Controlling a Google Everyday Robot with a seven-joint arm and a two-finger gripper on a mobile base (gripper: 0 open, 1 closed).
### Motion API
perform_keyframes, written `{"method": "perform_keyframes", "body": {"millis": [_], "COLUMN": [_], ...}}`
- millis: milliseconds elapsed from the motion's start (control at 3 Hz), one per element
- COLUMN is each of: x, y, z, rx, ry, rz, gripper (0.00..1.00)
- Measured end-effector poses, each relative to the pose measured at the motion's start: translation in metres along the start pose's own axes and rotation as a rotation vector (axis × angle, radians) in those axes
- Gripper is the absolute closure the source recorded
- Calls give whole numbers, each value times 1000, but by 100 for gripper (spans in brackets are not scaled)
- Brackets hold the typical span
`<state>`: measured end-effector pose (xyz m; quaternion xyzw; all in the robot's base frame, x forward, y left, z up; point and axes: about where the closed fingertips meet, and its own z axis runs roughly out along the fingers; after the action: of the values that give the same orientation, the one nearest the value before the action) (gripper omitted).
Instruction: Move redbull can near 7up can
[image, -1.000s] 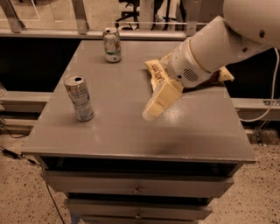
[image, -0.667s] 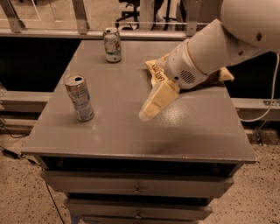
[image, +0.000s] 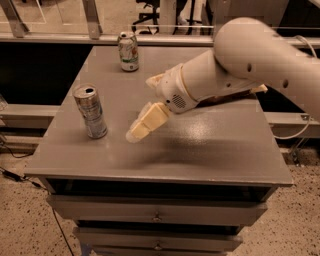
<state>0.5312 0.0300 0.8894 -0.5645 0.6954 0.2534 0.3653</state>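
Observation:
The redbull can (image: 90, 111), tall, slim and silver-grey, stands upright near the left edge of the grey table (image: 200, 155). The 7up can (image: 128, 51), shorter with a white and green label, stands upright at the far edge of the table, left of centre. My gripper (image: 142, 125) hangs low over the table a short way right of the redbull can, apart from it. The white arm reaches in from the upper right.
A yellowish bag (image: 156, 80) lies on the table behind my arm, mostly hidden; another bit of it shows to the right (image: 259, 90). The table has drawers (image: 157, 215) below its front edge. A railing and chair legs stand behind the table.
My gripper and arm have moved left across the table, toward the redbull can. Both cans stand where they were.

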Motion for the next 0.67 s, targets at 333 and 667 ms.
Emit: {"method": "perform_keyframes", "body": {"millis": [333, 667], "x": [-29, -51], "y": [6, 12], "z": [51, 76], "rx": [-82, -139], "ry": [-145, -242], "rz": [1, 4], "gripper": [0, 0]}}
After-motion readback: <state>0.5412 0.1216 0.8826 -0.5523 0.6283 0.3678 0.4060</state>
